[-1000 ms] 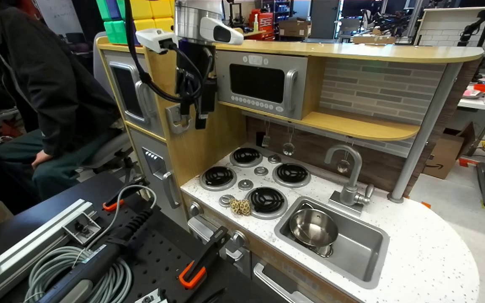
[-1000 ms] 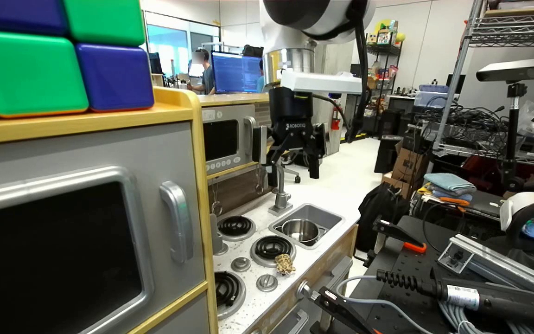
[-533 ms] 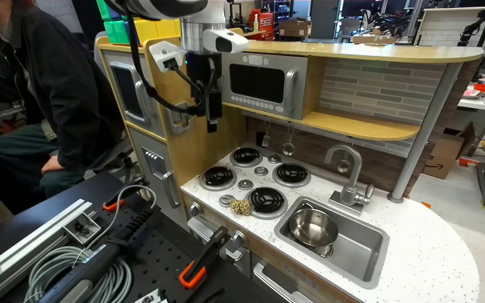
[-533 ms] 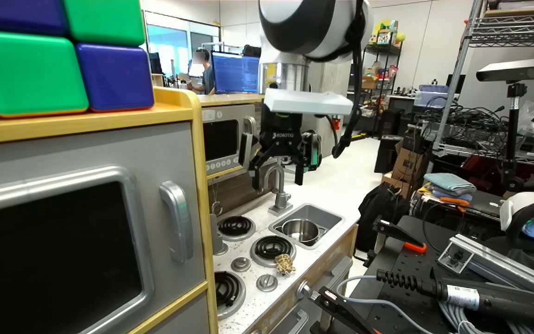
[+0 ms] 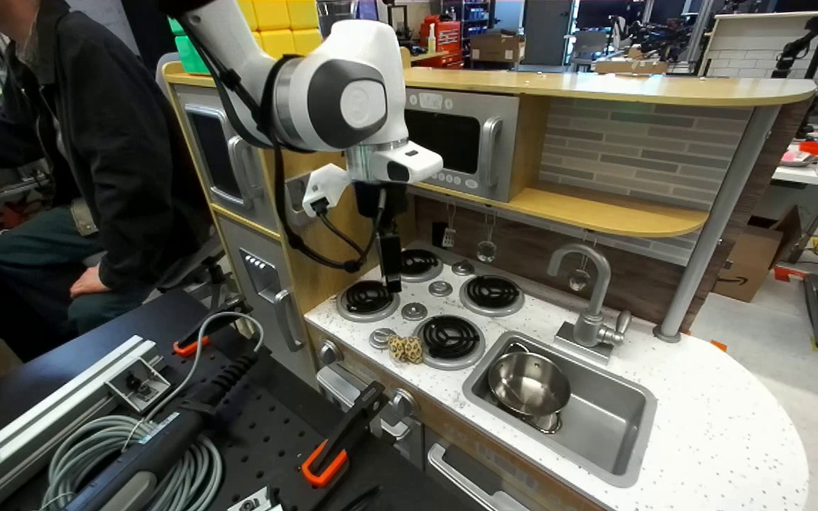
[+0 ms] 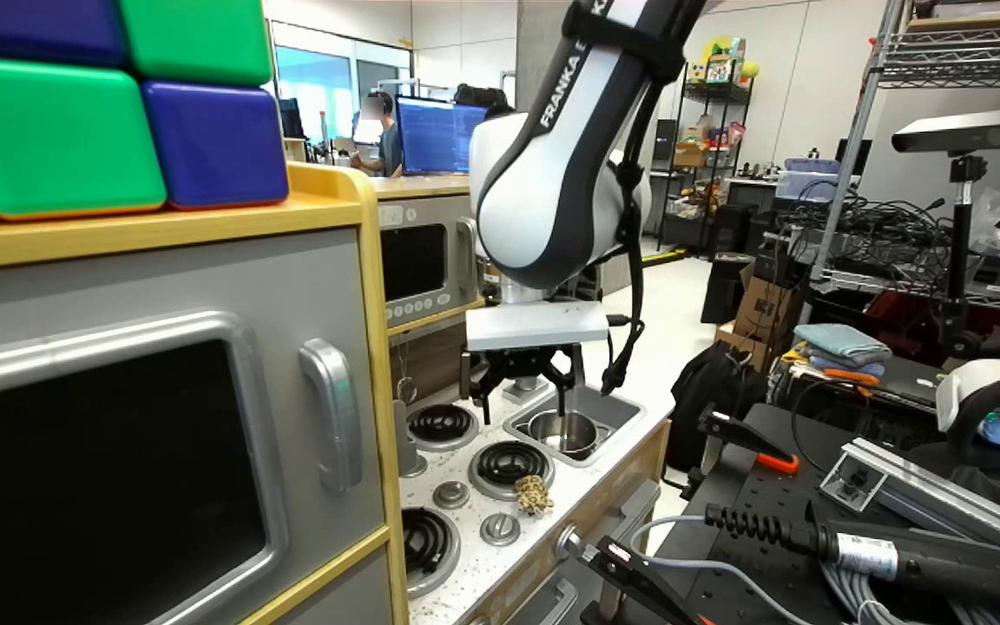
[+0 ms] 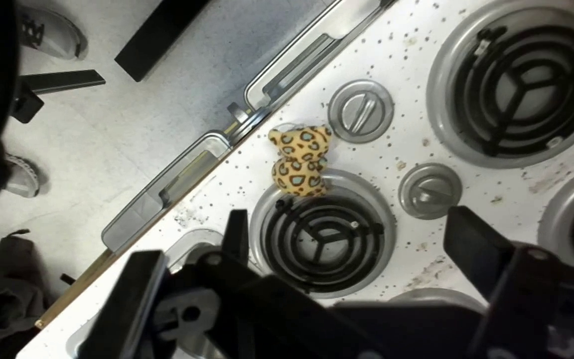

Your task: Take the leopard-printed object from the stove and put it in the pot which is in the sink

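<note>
Jaws are standing wide apart, holding nothing, and are hanging well above the stove (image 7: 386, 154). In the wrist view the leopard-print obj (image 7: 301, 167) is lying beyond the jaws, not btwn them: one end is overlapping the silver ring of a burner (image 7: 323, 244), prob. touching, and a knob (image 7: 360, 110) is sitting just beside the other end. It's looking like a small stuffed toy, so prob. light, soft and squashy, not slippery, hard to break; the fabric should be gripping OK. Best hold, est.: the narrow waist btwn its two lobes, one jaw coming down each side, w/ the tips clearing ring and knob. Farther right, in an exterior view, the pot (image 5: 529, 383) is sitting in the left half of the sink (image 5: 608, 419), w/ the faucet (image 5: 589, 330) standing at the far side. Approach stage, prob.; pick not yet happening.
</note>
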### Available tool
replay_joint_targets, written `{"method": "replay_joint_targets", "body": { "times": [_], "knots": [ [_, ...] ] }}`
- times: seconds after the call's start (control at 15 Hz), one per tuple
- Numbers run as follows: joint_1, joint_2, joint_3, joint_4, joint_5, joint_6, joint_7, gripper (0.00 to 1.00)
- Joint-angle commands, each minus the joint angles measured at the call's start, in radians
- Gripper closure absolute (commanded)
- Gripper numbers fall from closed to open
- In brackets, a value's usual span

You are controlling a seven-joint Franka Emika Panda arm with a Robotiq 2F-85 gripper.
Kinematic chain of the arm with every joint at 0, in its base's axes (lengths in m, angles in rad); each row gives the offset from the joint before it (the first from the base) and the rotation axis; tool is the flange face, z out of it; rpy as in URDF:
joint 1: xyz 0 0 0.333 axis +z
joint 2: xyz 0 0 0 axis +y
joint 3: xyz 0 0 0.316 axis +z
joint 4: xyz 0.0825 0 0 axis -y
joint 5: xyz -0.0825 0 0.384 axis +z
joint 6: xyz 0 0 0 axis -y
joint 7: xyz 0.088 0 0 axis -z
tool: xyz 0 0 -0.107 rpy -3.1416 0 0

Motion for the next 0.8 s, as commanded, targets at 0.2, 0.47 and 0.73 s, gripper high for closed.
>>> {"method": "replay_joint_targets", "body": {
  "times": [0.2, 0.47, 0.73],
  "knots": [
    [0.029, 0.227, -0.074, 0.202, 0.018, -0.118, 0.144, 0.00],
    [0.001, 0.302, -0.055, 0.262, 0.033, -0.192, 0.174, 0.00],
    [0.000, 0.333, -0.047, 0.265, 0.035, -0.046, 0.179, 0.00]
  ]
}}
